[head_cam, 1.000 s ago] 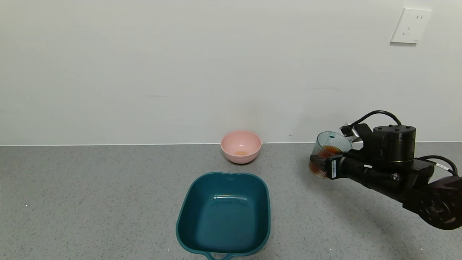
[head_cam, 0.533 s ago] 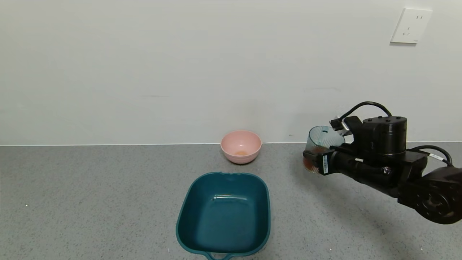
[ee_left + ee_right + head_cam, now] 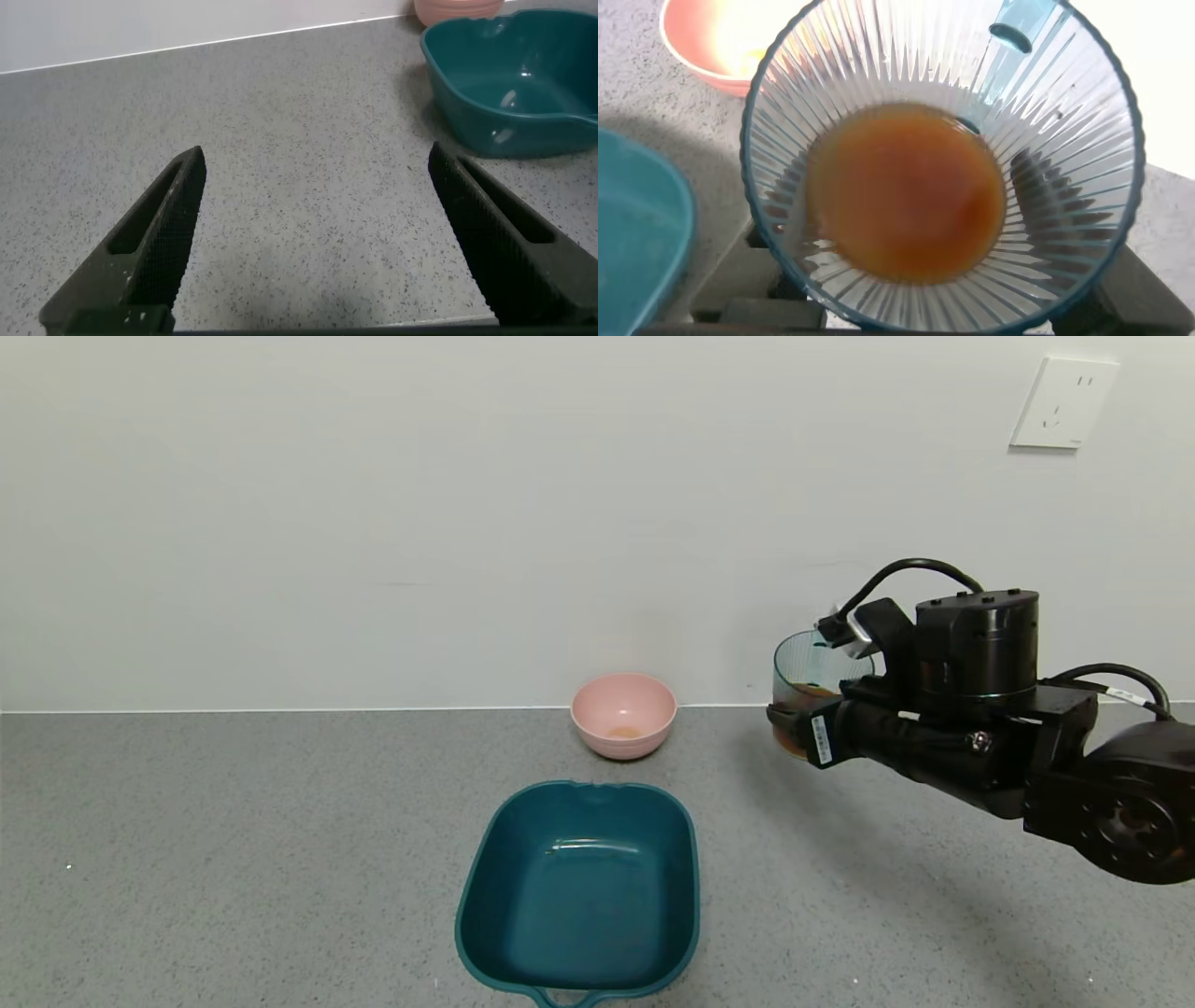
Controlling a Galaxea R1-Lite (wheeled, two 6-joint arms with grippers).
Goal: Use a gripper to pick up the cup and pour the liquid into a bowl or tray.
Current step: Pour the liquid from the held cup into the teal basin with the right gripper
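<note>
While the left gripper (image 3: pixel 313 233) hangs well above counter height in front of the counter (image 3: pixel 233 859) with jaws spread wide and released, the right gripper (image 3: pixel 801 728) clenches the cup (image 3: pixel 810 683) above the counter, well right of the tray. Reddish-brown liquid (image 3: pixel 906 191) fills its bottom. Beyond the tray sits a pink bowl (image 3: pixel 624 713).
</note>
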